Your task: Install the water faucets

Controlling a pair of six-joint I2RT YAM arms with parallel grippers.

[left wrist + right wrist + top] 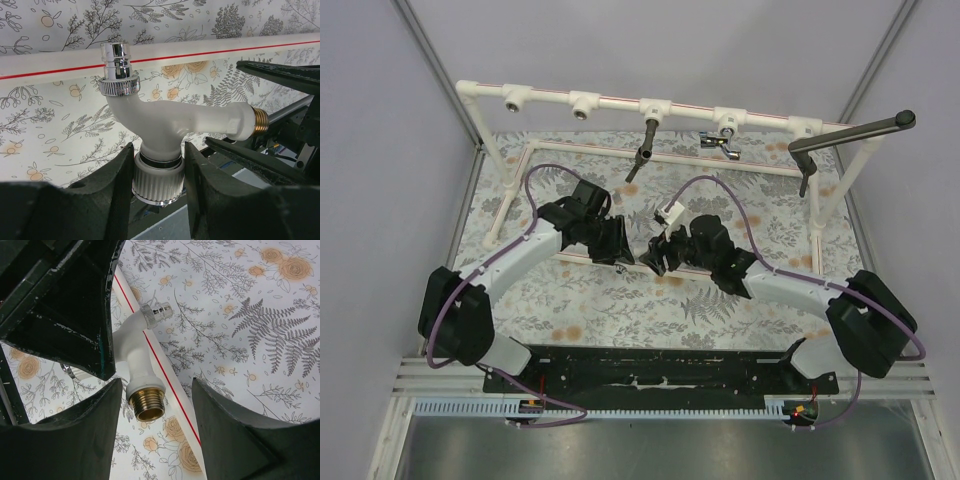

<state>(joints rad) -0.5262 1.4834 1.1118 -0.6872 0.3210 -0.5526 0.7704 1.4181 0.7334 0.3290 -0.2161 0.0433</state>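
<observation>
In the left wrist view my left gripper is shut on the ribbed round knob of the white plastic elbow faucet. Its chrome spout points up and its brass threaded end points right. My right gripper stands open around that brass end, with a gap on each side. One right finger shows above the thread. In the top view both grippers meet at the middle of the table. A chrome faucet hangs from a tee on the pipe frame.
The white pipe frame's top rail crosses the back, with two open tees at its left and a dark lever tap hanging mid-rail. A long dark handle sticks out at right. The frame's low rail lies on the floral mat.
</observation>
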